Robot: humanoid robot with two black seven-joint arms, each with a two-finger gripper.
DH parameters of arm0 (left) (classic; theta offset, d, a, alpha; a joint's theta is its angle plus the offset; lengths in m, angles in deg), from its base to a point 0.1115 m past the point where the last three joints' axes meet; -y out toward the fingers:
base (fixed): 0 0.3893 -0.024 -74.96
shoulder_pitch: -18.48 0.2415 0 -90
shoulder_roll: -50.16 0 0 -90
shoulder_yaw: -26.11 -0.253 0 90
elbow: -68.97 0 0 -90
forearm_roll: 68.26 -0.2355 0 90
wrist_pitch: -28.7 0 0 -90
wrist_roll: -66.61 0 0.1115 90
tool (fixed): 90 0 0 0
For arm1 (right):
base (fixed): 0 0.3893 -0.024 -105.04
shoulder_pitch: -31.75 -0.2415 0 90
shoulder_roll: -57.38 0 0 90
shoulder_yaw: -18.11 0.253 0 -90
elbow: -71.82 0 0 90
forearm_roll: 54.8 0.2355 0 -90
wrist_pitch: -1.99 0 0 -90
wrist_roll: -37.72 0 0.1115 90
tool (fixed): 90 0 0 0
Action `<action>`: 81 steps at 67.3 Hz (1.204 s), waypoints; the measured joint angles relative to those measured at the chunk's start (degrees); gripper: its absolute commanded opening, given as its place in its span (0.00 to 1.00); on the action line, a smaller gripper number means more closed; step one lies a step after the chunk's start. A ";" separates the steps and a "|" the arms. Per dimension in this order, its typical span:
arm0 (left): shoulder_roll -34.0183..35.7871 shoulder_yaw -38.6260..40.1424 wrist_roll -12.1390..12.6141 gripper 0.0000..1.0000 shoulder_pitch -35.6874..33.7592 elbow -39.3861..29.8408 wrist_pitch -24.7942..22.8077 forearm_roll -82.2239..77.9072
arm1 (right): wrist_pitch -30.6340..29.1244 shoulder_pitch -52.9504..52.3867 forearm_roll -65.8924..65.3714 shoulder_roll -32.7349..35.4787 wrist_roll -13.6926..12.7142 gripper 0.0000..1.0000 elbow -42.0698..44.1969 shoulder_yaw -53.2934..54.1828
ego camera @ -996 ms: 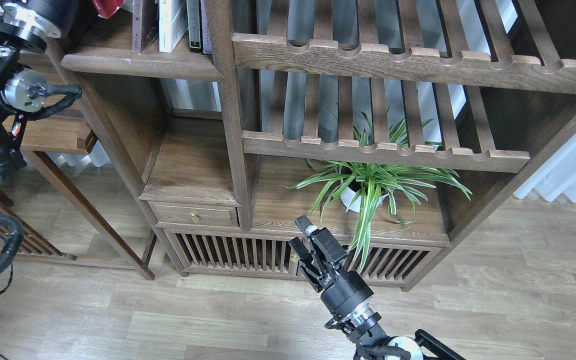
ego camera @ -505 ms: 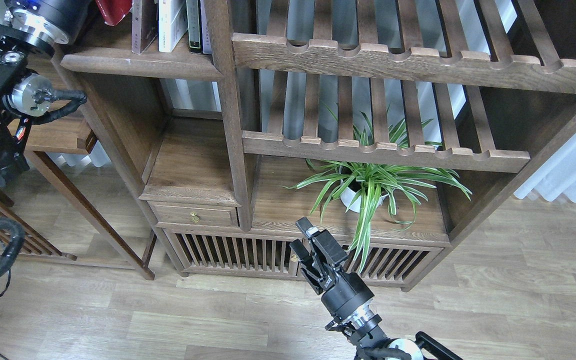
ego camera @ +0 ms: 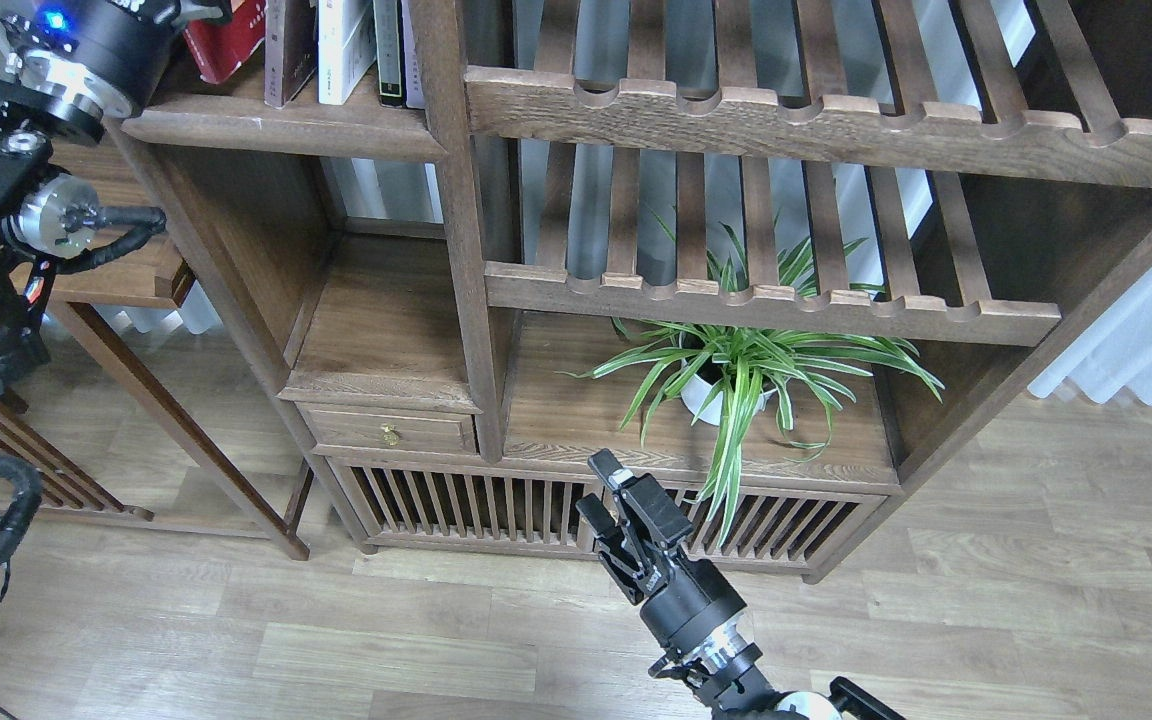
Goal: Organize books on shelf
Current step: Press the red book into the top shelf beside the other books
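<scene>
Nearest: right tool (ego camera: 597, 487) hangs low centre above the wood floor (ego camera: 986, 620), in front of the slatted base of the bookcase. Its two black fingers stand apart with nothing between them, pointing up-left at the cabinet.

Just behind it, a spider plant (ego camera: 746, 365) in a white pot sits on the lower right counter board, under the notched slatted racks (ego camera: 766, 300). Long leaves droop over the front edge, close to the right tool but not touching as far as I can see. Small drawer with a brass knob (ego camera: 389, 435) left of that, bare plank compartment above it.

Far, top left: shelf (ego camera: 286, 125), a solid plank. On it a red book (ego camera: 226, 45) leans at the left end, its top cut by the frame edge. Beside it upright books (ego camera: 341, 50) in brown, white and dark spines, packed together.

Left arm comes up the left edge; its wrist with a blue light sits right at the red book. Left tool (ego camera: 191, 12) mostly out of frame, cannot tell whether it is parted, closed or gripping the book.
</scene>
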 measured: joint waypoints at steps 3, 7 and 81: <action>-0.09 0.00 0.00 0.05 0.00 0.53 0.00 0.01 | 0.00 0.00 0.03 0.00 0.00 0.88 0.00 0.03; -0.19 -0.01 0.00 0.05 -0.01 1.21 0.00 0.02 | 0.00 0.00 0.05 0.00 0.00 0.88 0.00 0.04; -5.61 0.38 0.02 0.64 -5.14 1.33 4.90 2.98 | 0.00 0.06 0.58 0.00 -0.01 0.88 0.31 -0.30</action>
